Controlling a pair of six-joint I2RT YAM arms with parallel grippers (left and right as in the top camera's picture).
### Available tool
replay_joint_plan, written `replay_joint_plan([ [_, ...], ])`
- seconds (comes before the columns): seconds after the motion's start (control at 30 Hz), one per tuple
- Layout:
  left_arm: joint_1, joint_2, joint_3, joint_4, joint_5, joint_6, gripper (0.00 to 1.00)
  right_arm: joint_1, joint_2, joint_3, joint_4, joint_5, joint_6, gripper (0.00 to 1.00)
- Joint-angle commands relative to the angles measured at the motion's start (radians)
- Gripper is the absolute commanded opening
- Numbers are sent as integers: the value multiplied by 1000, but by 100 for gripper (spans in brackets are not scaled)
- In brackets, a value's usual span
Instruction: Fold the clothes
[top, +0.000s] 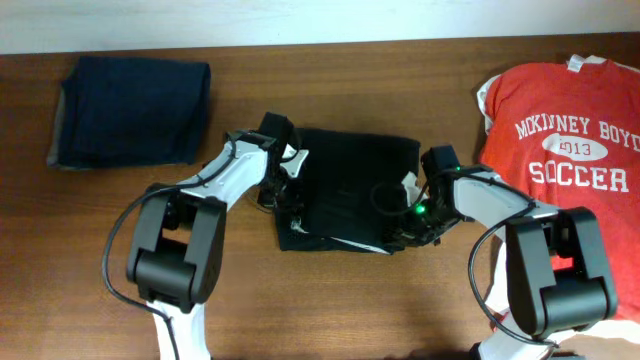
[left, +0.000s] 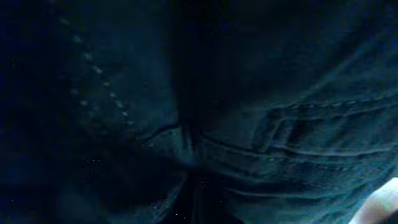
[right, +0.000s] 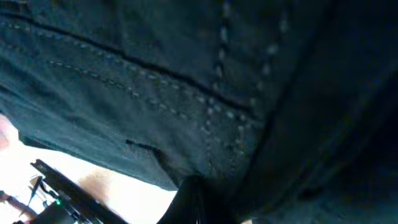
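So the black garment (top: 350, 185) is laid out roughly in the middle of the surface (top: 350, 300), bunched into a rough rectangle with its lower edge a bit ragged. It looks like dark denim. Stitched seams (left: 298, 112) and what could be a belt loop are picked up in the left wrist view, and more seam lines (right: 211, 106) are seen crossing in the right wrist view.

The left claw (top: 285, 190) is pressed in at the garment's left edge and the right claw (top: 410, 215) at its right edge, down toward the lower corner. Both wrist views are pretty much filled with dark fabric, and both claws are clamped on the cloth.

Further out, a navy garment (top: 130, 97) is seen already folded into a neat block at the far left of the surface, well apart from the black one. A red T-shirt (top: 570, 130) with white "SOCCER" lettering is spread flat at the far right, just beside the right arm.
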Motion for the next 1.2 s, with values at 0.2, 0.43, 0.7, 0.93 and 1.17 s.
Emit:
replay_joint_plan([
  [0.2, -3, -220, 159, -91, -144, 8, 1, -37, -76, 159, -166, 24, -8, 4],
  [0.43, -52, -418, 34, -221, -135, -55, 1, -227, -119, 406, -391, 323, -53, 98],
  [0.7, -73, -218, -322, 129, -50, -138, 1, -250, -120, 406, -390, 346, -53, 98],
  [0.93, 19, -103, -292, 102, -260, -138, 1, -250, -120, 406, -390, 346, -53, 98],
  [1.17, 266, -104, -66, 218, -535, -137, 13, -250, -120, 406, -390, 346, -53, 98],
])
